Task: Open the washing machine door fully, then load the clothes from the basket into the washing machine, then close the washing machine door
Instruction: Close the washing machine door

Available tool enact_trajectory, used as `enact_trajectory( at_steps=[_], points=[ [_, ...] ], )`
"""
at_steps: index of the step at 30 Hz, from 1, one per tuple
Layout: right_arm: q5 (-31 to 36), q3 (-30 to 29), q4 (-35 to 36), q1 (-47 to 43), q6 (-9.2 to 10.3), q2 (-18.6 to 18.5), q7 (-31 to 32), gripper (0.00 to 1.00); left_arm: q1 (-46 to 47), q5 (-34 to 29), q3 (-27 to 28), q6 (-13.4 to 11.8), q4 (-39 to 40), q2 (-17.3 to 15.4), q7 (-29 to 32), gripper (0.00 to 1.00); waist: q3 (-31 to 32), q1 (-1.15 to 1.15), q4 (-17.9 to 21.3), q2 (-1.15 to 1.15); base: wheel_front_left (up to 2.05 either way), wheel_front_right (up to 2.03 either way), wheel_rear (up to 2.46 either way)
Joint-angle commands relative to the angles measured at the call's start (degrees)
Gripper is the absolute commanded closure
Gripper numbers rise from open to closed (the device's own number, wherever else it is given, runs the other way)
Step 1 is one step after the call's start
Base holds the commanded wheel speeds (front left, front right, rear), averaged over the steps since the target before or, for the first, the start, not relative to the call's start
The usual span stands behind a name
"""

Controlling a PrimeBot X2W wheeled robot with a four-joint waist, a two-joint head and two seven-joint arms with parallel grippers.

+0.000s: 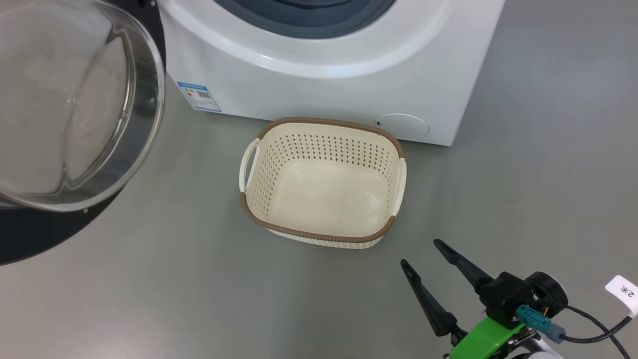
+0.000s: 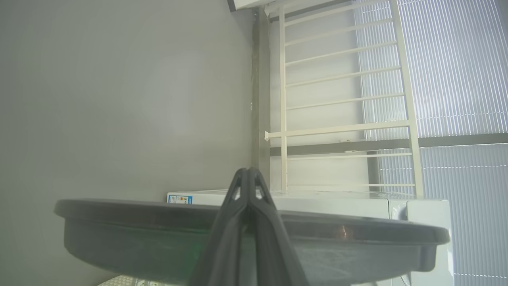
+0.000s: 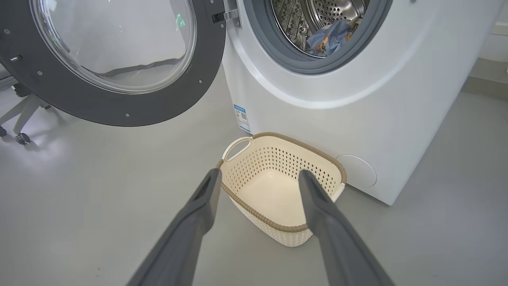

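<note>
Door (image 3: 119, 109) open, clothes (image 3: 329, 37) in drum (image 3: 337, 12), chair base (image 3: 22, 138) behind.
We see left fingers (image 2: 234, 222) clenched by door, right fingers (image 1: 428, 299) spread near basket (image 1: 324, 235).

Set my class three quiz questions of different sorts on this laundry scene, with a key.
1. True or false: the basket is empty.
2. Where does the light blue fabric lie? A: in the basket. B: inside the washing machine. C: on the floor.
3. Which is shut, the left gripper or the right gripper?

Key: 1 true. 2 B. 3 the left gripper.
</note>
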State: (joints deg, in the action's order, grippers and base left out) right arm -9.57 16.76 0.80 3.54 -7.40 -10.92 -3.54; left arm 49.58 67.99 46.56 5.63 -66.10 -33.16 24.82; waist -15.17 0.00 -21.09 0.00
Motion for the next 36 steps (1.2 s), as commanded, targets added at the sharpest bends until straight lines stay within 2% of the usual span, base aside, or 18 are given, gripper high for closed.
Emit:
enact_trajectory(
  at_steps=[1, 8, 16, 28, 36],
  points=[
    [0.67, 1.6, 1.29, 0.91, -0.09, 0.29, -0.23, 0.0, -0.01, 0.36, -0.46, 0.82, 1.22, -4.3, 1.5, 1.0, 0.18, 0.0, -0.01, 0.0, 0.0, 0.0, 0.0],
    [0.83, 1.33, 1.45, 0.77, -0.09, 0.32, -0.13, 0.0, -0.12, 1.21, -1.27, 1.51, 1.61, -3.3, 5.19, 1.0, 0.14, 0.0, -0.45, 0.0, 0.0, 0.0, 0.0],
    [0.86, 1.04, 1.27, 0.76, -0.09, 0.64, -0.21, 0.0, -1.66, 1.81, -3.67, 1.81, 3.7, -1.62, 12.47, 1.0, 0.51, 0.0, -1.05, 0.0, 0.0, 0.0, 0.0],
    [0.48, 0.91, -0.32, 0.73, -0.09, 1.77, -1.28, 0.0, -8.13, 4.71, -7.37, 1.85, 15.21, 2.09, 25.37, 1.0, 2.46, 0.0, -1.66, 0.0, 0.0, 0.0, 0.0],
    [0.13, 1.03, -2.05, 0.89, -0.09, 2.84, -2.52, 0.0, -13.18, 5.89, -8.82, 1.85, 22.72, 4.71, 29.96, 1.0, 4.25, 0.0, -1.94, 0.0, 0.0, 0.0, 0.0]
  ],
)
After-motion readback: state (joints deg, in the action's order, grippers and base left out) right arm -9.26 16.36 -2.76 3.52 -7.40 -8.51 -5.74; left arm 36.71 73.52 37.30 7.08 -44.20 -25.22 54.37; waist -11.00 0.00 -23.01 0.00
